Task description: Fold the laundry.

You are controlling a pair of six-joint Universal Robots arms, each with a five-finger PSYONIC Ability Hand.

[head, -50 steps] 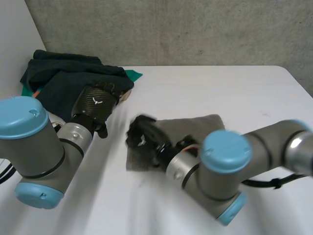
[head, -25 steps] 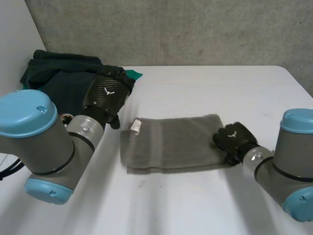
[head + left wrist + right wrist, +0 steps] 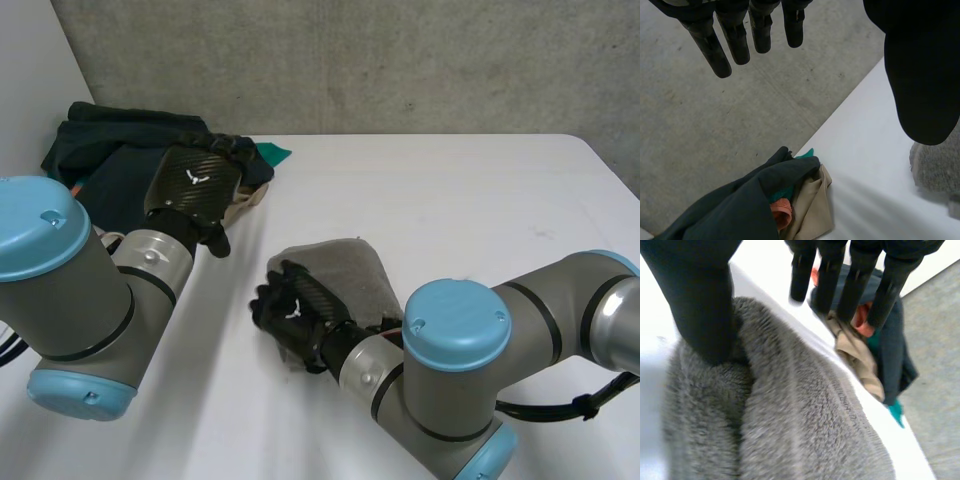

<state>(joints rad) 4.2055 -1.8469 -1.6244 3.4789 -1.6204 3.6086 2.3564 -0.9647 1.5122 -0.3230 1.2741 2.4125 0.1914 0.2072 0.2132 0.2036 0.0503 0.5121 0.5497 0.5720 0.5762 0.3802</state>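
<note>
1. The grey towel (image 3: 345, 272) lies doubled over on itself; I judge the step in hand is closing this fold, so I want the upper layer to sit edge on edge with the lower before I leave it.
2. My right hand (image 3: 295, 308) rests on the towel's edge nearest the clothes pile, released; its fingers (image 3: 827, 280) are straight and reach past the towel, and its thumb (image 3: 695, 300) presses into a crease; I would sweep flat along the fold, then lift straight up so the terry does not drag.
3. My left hand (image 3: 195, 185) hovers well apart from the towel, relaxed and empty, fingers (image 3: 732, 35) straight; it could come across to pin the towel's opposite edge.
4. A concrete wall (image 3: 350, 60) stands beyond the towel; the floor (image 3: 715, 125) is concrete too.
5. The bench (image 3: 450, 190) under the towel is white and smooth; I expect cloth to slide on it under a sideways push.
6. A pile of clothes (image 3: 110, 160) lies near the towel, under my left hand; it is dark, with teal, beige and orange showing.
</note>
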